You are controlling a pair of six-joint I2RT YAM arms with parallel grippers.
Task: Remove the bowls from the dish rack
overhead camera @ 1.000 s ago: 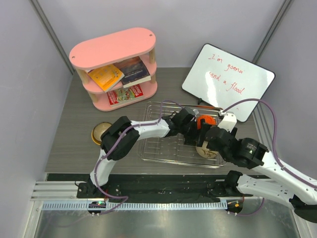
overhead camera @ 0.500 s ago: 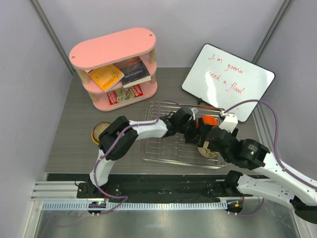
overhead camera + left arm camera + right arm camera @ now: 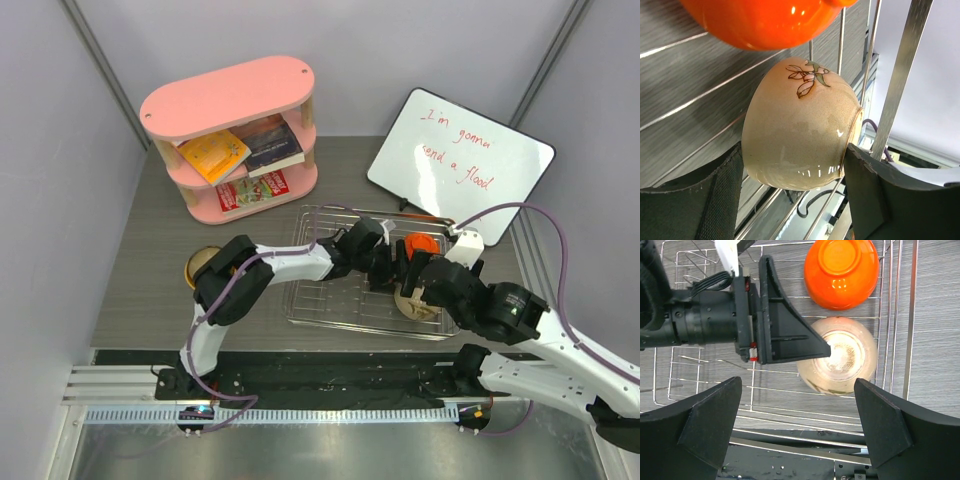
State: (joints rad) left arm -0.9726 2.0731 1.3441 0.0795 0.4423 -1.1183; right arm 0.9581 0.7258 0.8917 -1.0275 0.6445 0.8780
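Left wrist view: closed onto the cream bowl (image 3: 795, 125) with the left gripper (image 3: 792, 152), one dark pad flat against the rounded wall, the other meeting the rim on the opposite side. Pinching it across its width, with jaws only partly drawn in because of the bowl's girth. Resting mouth-down in the dish rack (image 3: 315, 300), foot ring up and a painted flower on its side, so a sideways grasp across the body looks like the only purchase on offer. Just beside the orange bowl (image 3: 840, 272), likewise upturned at the same right end of the rack; near enough to be nudged on the way up, at a guess. Cannot tell whether lifted clear of the bars yet, with the underside hidden.

Right wrist view: hovering above both bowls with the right gripper (image 3: 796, 385), fingers spread wide, holding and touching nothing; probably waiting for a turn at the orange one.

Top external view: one yellowish bowl (image 3: 203, 266) upright on the table (image 3: 150, 300), left of the rack and apart from it; presumably the sort of spot meant for the rest.
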